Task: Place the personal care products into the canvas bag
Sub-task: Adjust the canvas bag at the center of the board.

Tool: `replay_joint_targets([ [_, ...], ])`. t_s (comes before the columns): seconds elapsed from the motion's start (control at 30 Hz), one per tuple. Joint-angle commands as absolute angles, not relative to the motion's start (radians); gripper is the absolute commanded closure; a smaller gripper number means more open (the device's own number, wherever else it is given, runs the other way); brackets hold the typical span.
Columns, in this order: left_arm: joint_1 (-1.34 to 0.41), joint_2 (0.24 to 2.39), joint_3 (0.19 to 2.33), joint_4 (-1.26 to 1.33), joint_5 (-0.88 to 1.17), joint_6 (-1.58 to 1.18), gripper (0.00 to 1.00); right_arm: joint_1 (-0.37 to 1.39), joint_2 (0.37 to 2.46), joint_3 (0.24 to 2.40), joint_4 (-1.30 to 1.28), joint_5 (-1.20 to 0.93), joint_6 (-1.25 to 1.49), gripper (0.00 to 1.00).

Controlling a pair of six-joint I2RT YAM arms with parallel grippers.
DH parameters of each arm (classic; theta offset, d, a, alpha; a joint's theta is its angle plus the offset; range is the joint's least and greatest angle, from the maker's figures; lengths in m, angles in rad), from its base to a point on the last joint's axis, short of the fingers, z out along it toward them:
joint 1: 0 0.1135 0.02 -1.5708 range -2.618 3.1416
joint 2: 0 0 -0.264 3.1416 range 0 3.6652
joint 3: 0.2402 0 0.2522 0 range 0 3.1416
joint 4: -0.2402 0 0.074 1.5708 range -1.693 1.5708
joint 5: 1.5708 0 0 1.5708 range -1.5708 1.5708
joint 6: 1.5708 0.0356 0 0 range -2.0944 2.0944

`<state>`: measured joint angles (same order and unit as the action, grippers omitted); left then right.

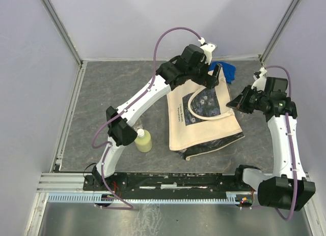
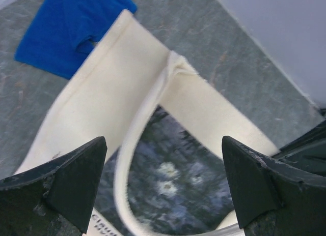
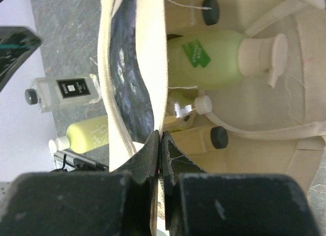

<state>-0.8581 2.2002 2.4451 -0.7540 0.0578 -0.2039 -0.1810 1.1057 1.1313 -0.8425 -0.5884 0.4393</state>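
Top external view. Shows the canvas bag [image 1: 204, 129] lying in the middle of the bench [image 1: 112, 88], printed panel up, a blue cloth [image 1: 225, 70] just past its far edge. Finds the right end effector [image 3: 159, 144] pinched shut on the bag's canvas rim at the right side, seemingly holding the mouth open. Finds the left end effector [image 2: 163, 144] spread wide and empty, hovering over a strap handle [image 2: 122, 170] at the bag's far end. Counts at least four products inside via the right wrist view: a large yellow-green bottle [image 3: 209, 58], a black-capped bottle [image 3: 206, 9], a second black cap [image 3: 219, 138], a small white-capped bottle [image 3: 201, 105]. Leaves two out on the bench by the bag's left side: a clear bottle [image 3: 63, 91] and a small yellow-green bottle [image 1: 143, 141]. Judged past halfway; both outside bottles to be fetched, likely by the free left arm.
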Motion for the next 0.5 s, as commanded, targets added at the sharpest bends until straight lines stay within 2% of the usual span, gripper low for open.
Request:
replay_joint_targets([
  [0.0, -0.868, 2.182, 2.491, -0.656, 0.208, -0.317, 0.01, -0.110, 1.084, 1.208, -0.841, -0.553, 0.441, 0.96],
  [0.27, -0.868, 2.184, 2.488, -0.648, 0.288, -0.385, 0.00, 0.080, 1.142, 1.232, -0.781, -0.416, 0.474, 0.98],
  [0.47, -0.868, 2.198, 2.488, -0.727, 0.209, -0.375, 0.00, 0.178, 1.172, 1.285, -0.784, -0.339, 0.465, 0.98],
])
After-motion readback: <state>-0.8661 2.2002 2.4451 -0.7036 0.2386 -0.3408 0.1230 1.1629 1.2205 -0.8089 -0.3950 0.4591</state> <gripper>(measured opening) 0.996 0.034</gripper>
